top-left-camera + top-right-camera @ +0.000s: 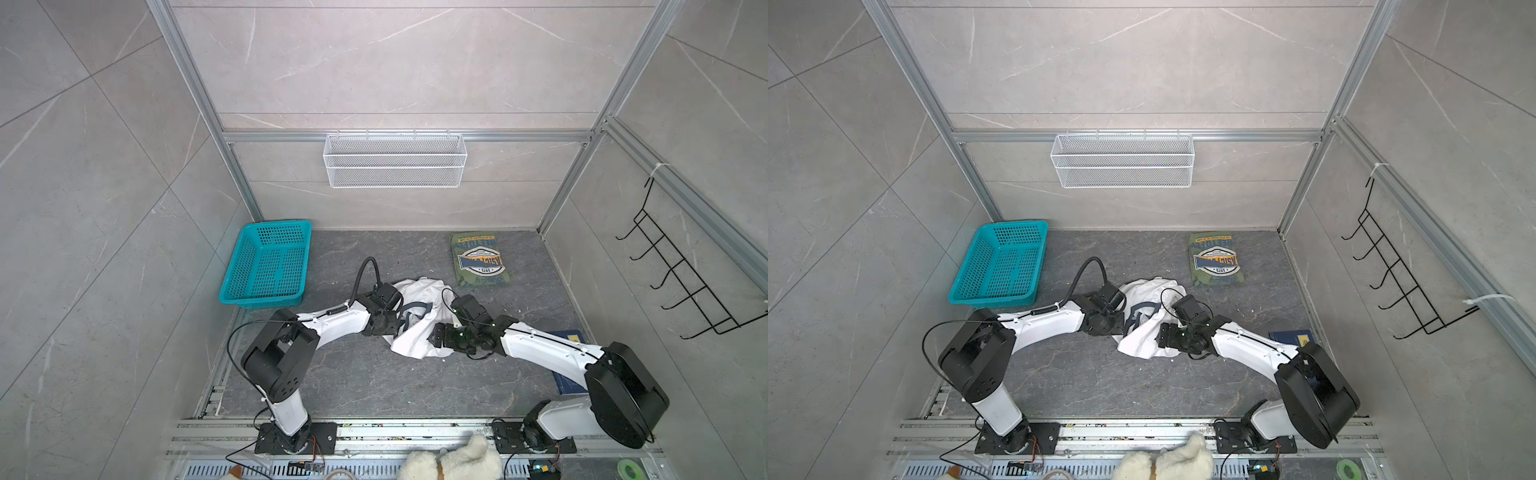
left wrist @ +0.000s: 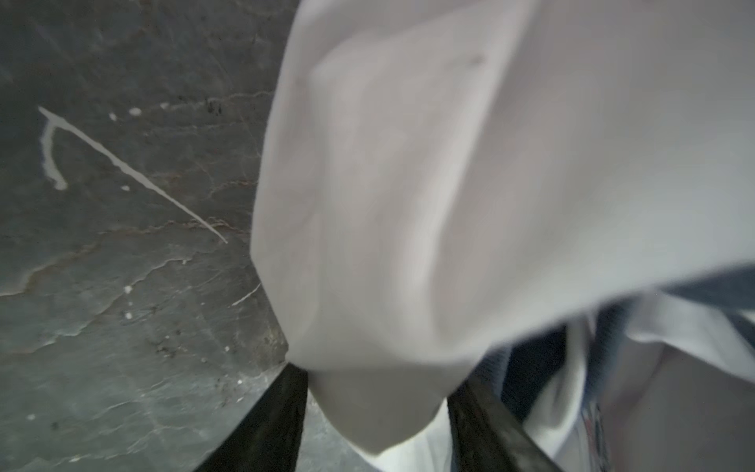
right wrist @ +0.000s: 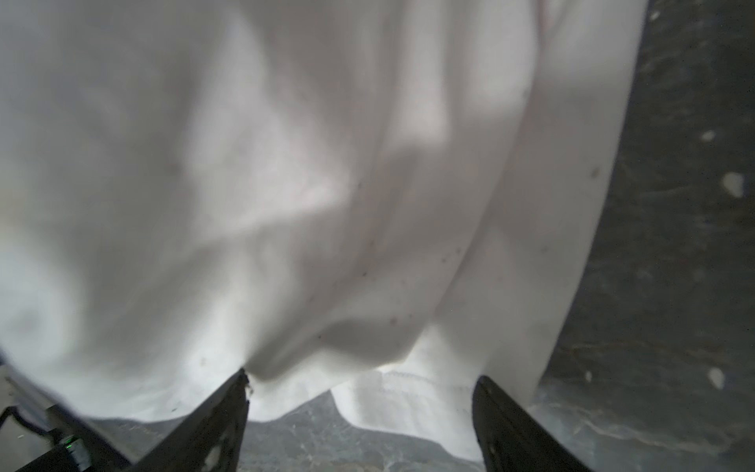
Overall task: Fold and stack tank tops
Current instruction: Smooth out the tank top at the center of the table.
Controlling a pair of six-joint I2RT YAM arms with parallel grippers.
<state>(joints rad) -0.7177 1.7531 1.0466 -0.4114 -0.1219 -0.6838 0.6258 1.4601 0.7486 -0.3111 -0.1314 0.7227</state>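
Observation:
The white tank top [image 1: 411,349] [image 1: 1138,345] lies crumpled mid-table, its navy trim showing. The olive green tank top [image 1: 480,259] [image 1: 1217,259] lies folded flat at the back right, badge print up. My left gripper [image 1: 402,325] [image 1: 1126,325] is at the white top's left edge. In the left wrist view its fingers [image 2: 282,417] stand apart, open, with a fold of the white cloth [image 2: 449,163] between them. My right gripper [image 1: 434,334] [image 1: 1160,334] is at the top's right side. It is open wide [image 3: 361,378], with the hem of the white top [image 3: 286,163] between its fingers.
A teal basket [image 1: 268,264] sits at the back left. A white wire basket [image 1: 395,160] hangs on the back wall and a black hook rack [image 1: 681,282] on the right wall. A dark blue board [image 1: 567,336] lies partly under the right arm. A white plush toy [image 1: 457,461] sits at the front edge.

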